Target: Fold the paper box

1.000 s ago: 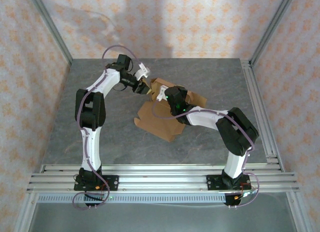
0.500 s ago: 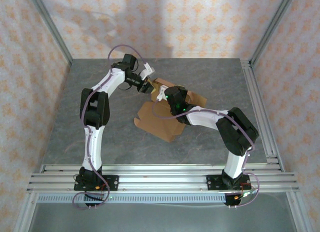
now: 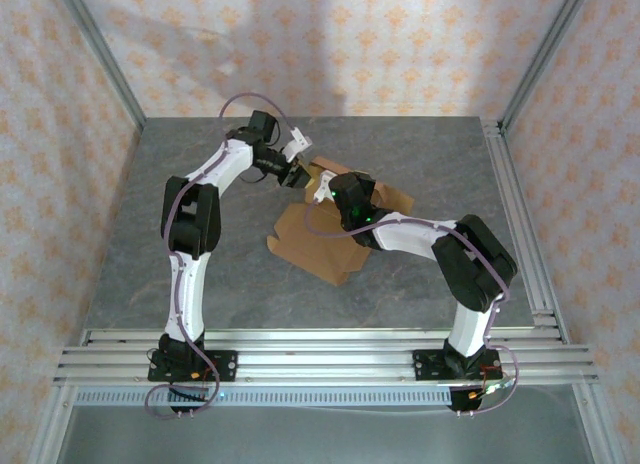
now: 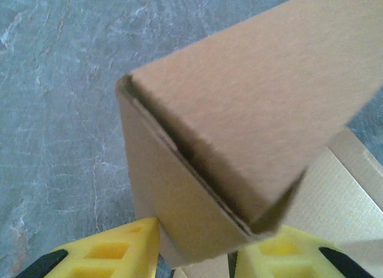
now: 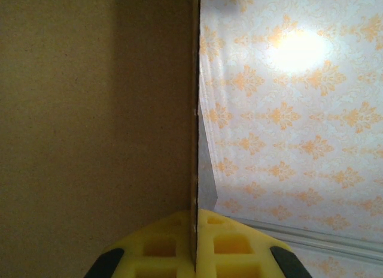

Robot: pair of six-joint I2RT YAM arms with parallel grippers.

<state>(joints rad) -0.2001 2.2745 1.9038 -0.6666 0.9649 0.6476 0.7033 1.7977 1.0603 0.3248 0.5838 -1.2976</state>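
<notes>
My right gripper (image 5: 194, 249) is pinched tight on a thin upright panel of the paper box (image 3: 318, 242). The two yellow pads (image 5: 158, 245) meet with only the cardboard edge between them. To the left of that edge the brown panel takes up my wrist view; to the right I see the patterned wall (image 5: 287, 128) and a metal rail (image 5: 317, 237) low down.

My left gripper (image 4: 197, 257) is part open at a folded corner of the same box. The yellow fingers are still apart near the corner, not closed on it.

From above, both grippers are at the far end of the box, the left one (image 3: 297, 174) just beside the right one (image 3: 322, 191), with the raised flaps between them. The rest of the box lies flat on the grey table (image 3: 200, 244), near its middle, spreading toward the near left, and another flap lies flat to the right.
</notes>
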